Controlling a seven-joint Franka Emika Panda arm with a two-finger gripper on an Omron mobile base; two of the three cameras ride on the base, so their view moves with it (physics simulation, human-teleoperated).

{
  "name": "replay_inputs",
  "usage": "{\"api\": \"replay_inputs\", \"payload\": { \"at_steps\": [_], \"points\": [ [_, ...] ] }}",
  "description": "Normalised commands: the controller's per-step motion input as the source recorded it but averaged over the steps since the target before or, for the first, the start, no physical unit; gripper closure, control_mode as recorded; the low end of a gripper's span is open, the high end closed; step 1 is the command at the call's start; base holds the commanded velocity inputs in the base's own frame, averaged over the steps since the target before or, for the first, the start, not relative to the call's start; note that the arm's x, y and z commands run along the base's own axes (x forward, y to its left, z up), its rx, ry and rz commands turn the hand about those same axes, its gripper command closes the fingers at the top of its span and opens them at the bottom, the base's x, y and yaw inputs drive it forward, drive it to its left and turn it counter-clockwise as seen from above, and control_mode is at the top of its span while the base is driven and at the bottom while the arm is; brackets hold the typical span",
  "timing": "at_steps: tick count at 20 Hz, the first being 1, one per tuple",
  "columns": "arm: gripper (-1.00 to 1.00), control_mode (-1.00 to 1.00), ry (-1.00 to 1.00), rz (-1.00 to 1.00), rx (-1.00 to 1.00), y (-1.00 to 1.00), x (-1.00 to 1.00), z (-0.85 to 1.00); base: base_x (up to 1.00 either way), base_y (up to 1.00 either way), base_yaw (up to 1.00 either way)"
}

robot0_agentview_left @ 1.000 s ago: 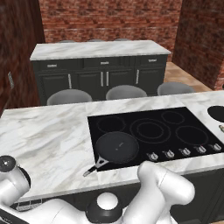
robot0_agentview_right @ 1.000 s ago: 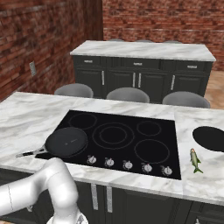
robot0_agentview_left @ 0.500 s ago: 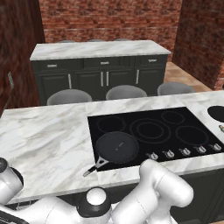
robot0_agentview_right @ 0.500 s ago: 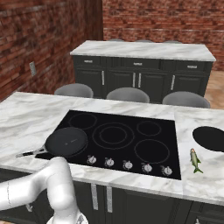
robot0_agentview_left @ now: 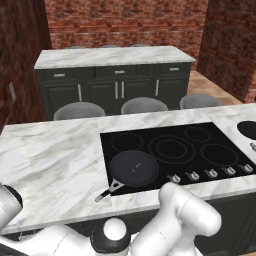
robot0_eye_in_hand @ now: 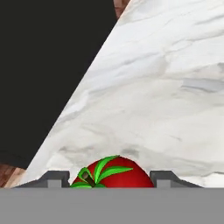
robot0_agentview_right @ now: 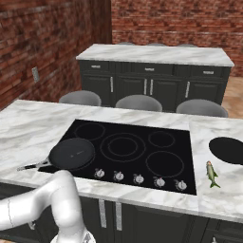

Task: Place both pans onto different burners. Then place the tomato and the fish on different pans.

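From the left base view, one pan [robot0_agentview_left: 134,168] sits on the near-left burner [robot0_agentview_left: 131,165] of the black cooktop [robot0_agentview_left: 175,150], its handle running toward the front-left and out over the white marble worktop [robot0_agentview_left: 50,165]. The second pan [robot0_agentview_left: 248,129] lies on the worktop off the cooktop's right end, cut by the frame edge. The arm [robot0_agentview_left: 170,220] folds low across the foreground, bending down below the worktop's front edge.

From the right base view, the same pan on the near-left burner appears at the cooktop's front-left corner. The other pan [robot0_agentview_right: 228,150] rests on marble to the right of the glass, not on any ring. The fish [robot0_agentview_right: 211,173] lies just in front of it, its long axis running roughly front to back.

In the hand view, the tomato [robot0_eye_in_hand: 114,174] sits on the marble directly between the two finger tips of the gripper [robot0_eye_in_hand: 109,180], green stem facing the camera. Each tip stands against the tomato's flank, with no gap visible on either side, so the gripper reads as closed on the fruit and holding it. The tomato is centred in the grip, so to my eye the hold needs no sideways correction.
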Motion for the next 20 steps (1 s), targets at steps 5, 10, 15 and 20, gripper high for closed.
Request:
{"api": "replay_inputs", "payload": {
  "at_steps": [5,10,15,20],
  "points": [
    [1.0,-1.0,-0.07,-0.21,0.13,-1.0,-0.18,0.0,0.0,0.0,0.0],
    [1.0,-1.0,-0.11,-0.16,0.29,-0.95,-0.01,0.43,0.0,0.0,0.0],
    [1.0,-1.0,-0.03,-0.09,0.32,-0.71,0.07,0.74,0.0,0.0,0.0],
    [1.0,-1.0,0.07,-0.02,0.15,-0.29,0.47,0.73,0.0,0.0,0.0]
  ]
}}
